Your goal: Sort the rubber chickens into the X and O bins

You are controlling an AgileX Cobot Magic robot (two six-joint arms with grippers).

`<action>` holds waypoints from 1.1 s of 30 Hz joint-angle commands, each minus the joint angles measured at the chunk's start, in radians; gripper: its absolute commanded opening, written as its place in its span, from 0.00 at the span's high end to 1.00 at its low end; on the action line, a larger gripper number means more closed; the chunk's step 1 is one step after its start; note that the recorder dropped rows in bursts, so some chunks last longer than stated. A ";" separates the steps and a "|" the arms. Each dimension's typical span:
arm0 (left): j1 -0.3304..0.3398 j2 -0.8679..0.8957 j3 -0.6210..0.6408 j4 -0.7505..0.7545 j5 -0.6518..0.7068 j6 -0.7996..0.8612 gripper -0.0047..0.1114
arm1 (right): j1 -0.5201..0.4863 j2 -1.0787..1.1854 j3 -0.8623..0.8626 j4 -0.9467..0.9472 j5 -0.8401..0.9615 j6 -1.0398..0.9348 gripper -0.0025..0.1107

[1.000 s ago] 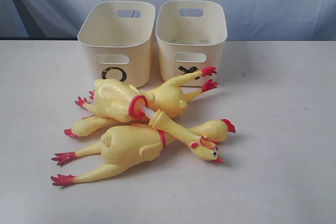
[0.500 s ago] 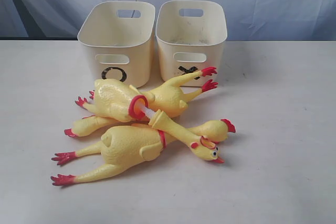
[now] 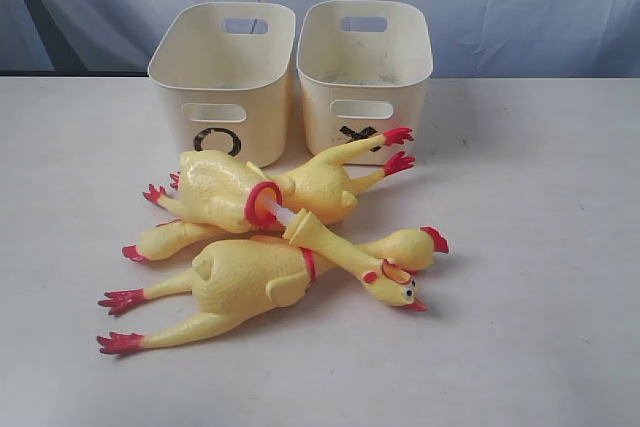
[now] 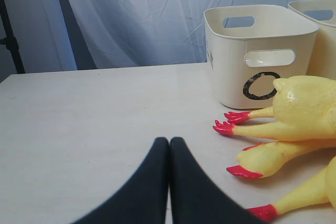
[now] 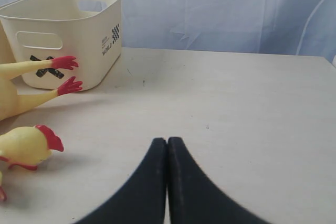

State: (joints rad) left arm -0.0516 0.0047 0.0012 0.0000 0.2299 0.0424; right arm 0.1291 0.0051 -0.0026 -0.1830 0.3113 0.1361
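Top middle of ext. view: O bin point(image 3: 265, 117) on left, X bin point(image 3: 410, 107) on right, side by side, nearly touching, both upright on pale table point(image 3: 540, 297).

Just below bins, middle of frame: rubber chickens point(image 3: 300, 237) in a messy pile, lying flat, all outside the bins. Lower left of pile: front chicken point(image 3: 250, 282), red feet toward left edge. Across the others: top chicken point(image 3: 215, 192) w/ red neck ring, long neck down to the right, head w/ eye and beak at right of pile. Behind it: back chicken point(image 3: 320, 187), red feet up by front of X bin, right over the black X; can't tell if touching. One more head w/ red comb at far right of pile; can't tell whose.

Bottom middle of L wrist view: left gripper point(image 4: 169, 142), black fingers pressed together, closed all the way, holding nothing, apart from chicken feet at right of frame. Bottom middle of R wrist view: right gripper point(image 5: 167, 141), same, fingers together, nothing held.
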 commanded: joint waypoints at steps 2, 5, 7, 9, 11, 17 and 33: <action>-0.009 -0.005 -0.001 0.000 -0.005 -0.005 0.96 | 0.002 -0.005 0.003 0.001 -0.006 -0.001 0.99; -0.009 -0.005 -0.001 0.000 -0.005 -0.005 0.96 | 0.002 -0.005 0.003 0.001 -0.006 -0.001 0.99; -0.009 -0.005 -0.001 0.000 -0.005 -0.005 0.96 | 0.002 -0.005 0.003 0.001 -0.006 -0.001 0.99; -0.009 -0.005 -0.001 0.000 -0.005 -0.005 0.96 | 0.002 -0.005 0.003 0.001 -0.006 -0.001 0.99; -0.009 -0.005 -0.001 0.000 -0.005 -0.005 0.96 | 0.002 -0.005 0.003 0.001 -0.006 -0.001 0.99; -0.009 -0.005 -0.001 0.013 -0.033 -0.005 0.96 | 0.002 -0.005 0.003 0.001 -0.006 -0.001 0.99; -0.009 -0.005 -0.001 -0.421 -0.358 -0.053 0.96 | 0.002 -0.005 0.003 0.001 -0.006 -0.001 0.99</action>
State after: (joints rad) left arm -0.0516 0.0047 0.0012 -0.3443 -0.0846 0.0203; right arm 0.1291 0.0051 -0.0026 -0.1830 0.3113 0.1361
